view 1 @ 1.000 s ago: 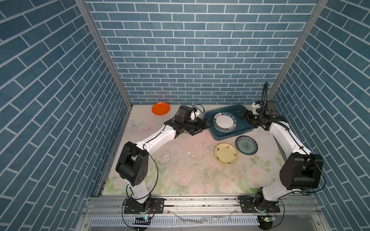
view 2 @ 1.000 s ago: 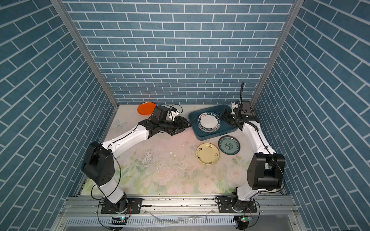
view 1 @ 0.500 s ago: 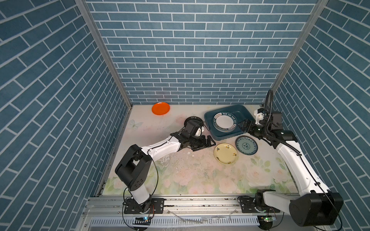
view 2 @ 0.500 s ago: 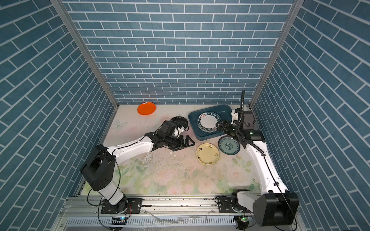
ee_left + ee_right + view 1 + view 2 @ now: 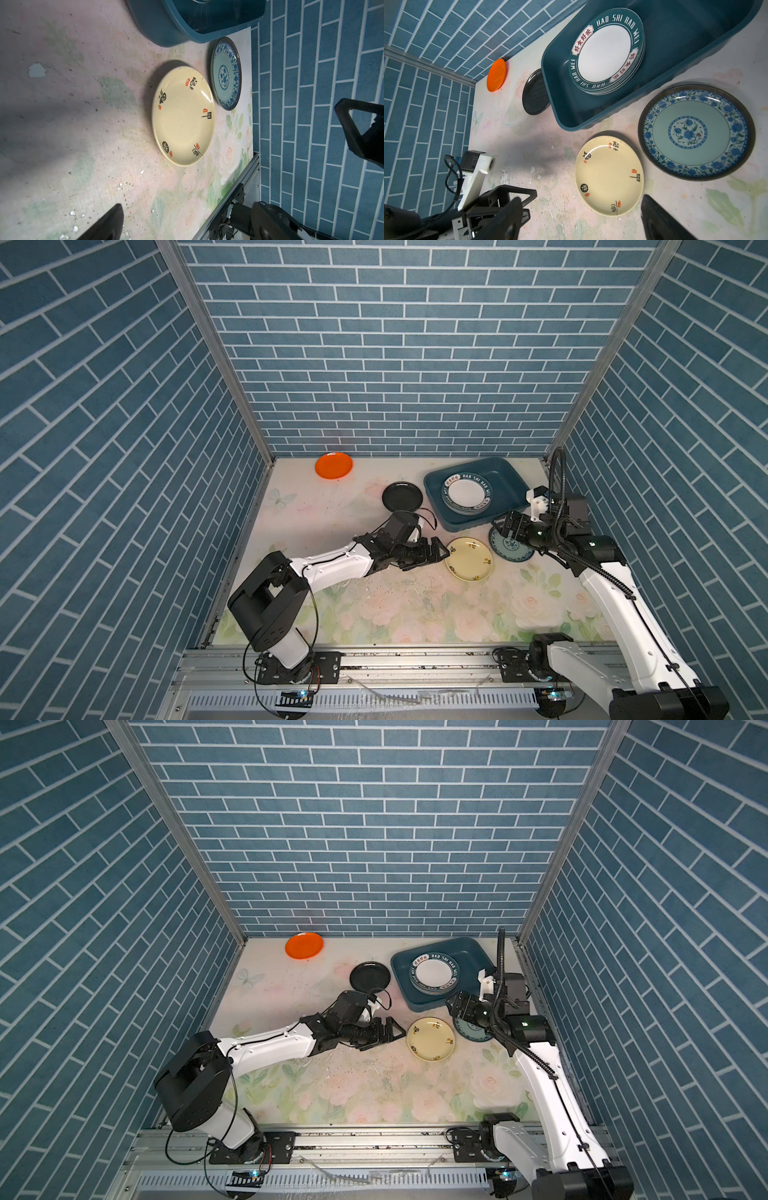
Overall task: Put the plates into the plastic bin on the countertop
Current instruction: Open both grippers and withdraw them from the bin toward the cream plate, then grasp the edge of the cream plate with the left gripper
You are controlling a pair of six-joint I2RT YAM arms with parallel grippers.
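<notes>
Your left end effector (image 5: 437, 552), released, sits just beside the pale yellow round glazed plate (image 5: 469, 559) lying flat on the flowered worktop (image 5: 374, 605). It looks stiff, slick and chippable, so pinch its raised rim. Your right end effector (image 5: 502, 527) is released too.

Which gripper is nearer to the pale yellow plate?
Left. The left gripper is open just beside the pale yellow plate; the right gripper is farther off, by the patterned teal plate.
</notes>
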